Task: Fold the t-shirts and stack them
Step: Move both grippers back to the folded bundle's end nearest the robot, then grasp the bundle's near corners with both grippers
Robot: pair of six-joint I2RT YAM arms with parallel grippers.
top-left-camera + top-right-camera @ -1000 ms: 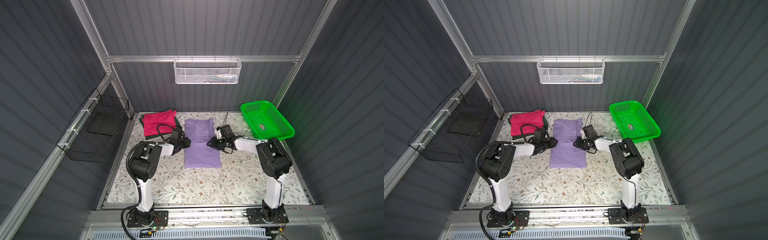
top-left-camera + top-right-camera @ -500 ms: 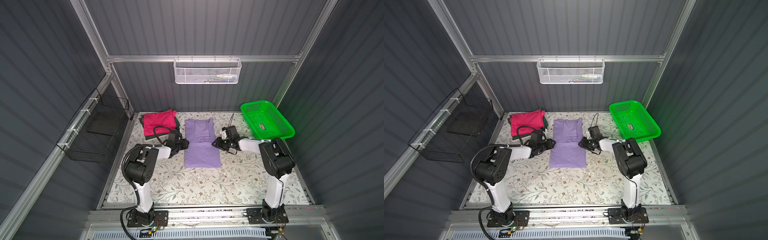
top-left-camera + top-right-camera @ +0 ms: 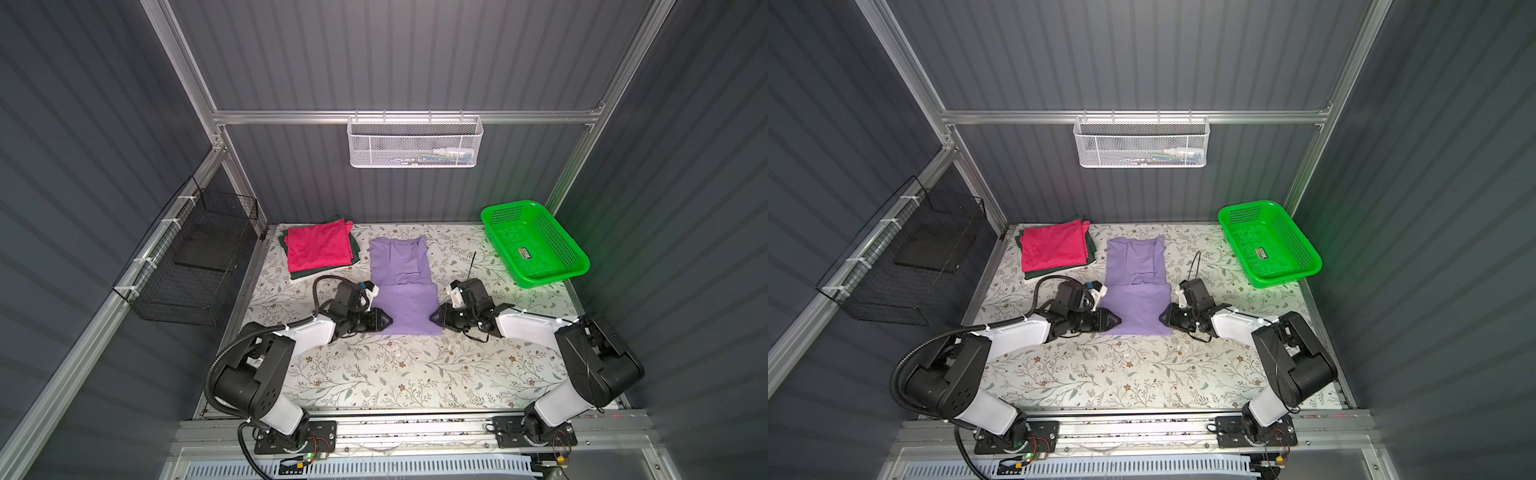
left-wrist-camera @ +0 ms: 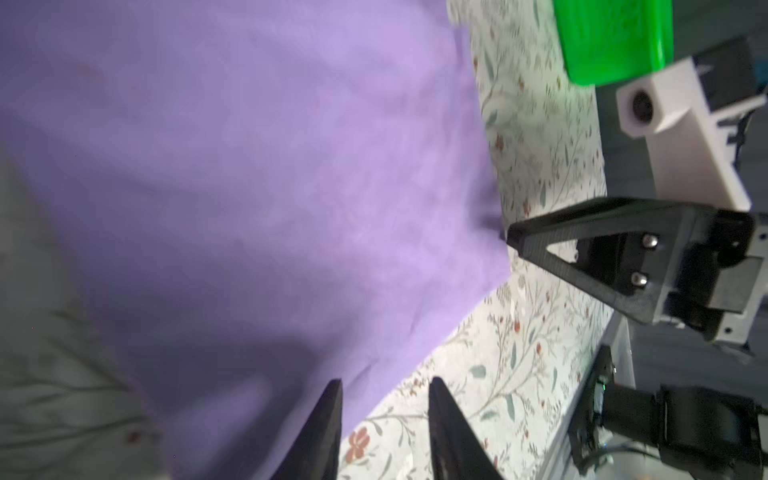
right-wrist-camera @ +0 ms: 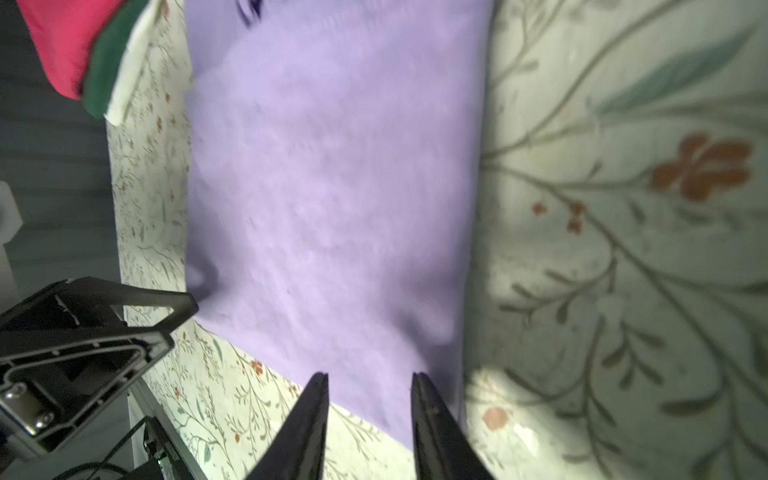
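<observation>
1. Dark ribbed walls close in a desk (image 3: 374, 374) covered with a floral cloth.
2. Slightly parted and holding nothing, the left fingers (image 3: 384, 321) have their tips at the left side edge of the purple shirt (image 3: 405, 307), near its front hem.
3. Opposite them, the right fingers (image 3: 434, 320) are likewise parted with nothing between them, tips at the shirt's right side edge.
4. Partly folded, the purple shirt lies mid-desk with its collar toward the far edge.
5. Folded, the pink shirt (image 3: 318, 249) sits on the dark green shirt (image 5: 108, 62) in the far left corner.
6. Far right corner: the green basket (image 3: 536, 278).
</observation>
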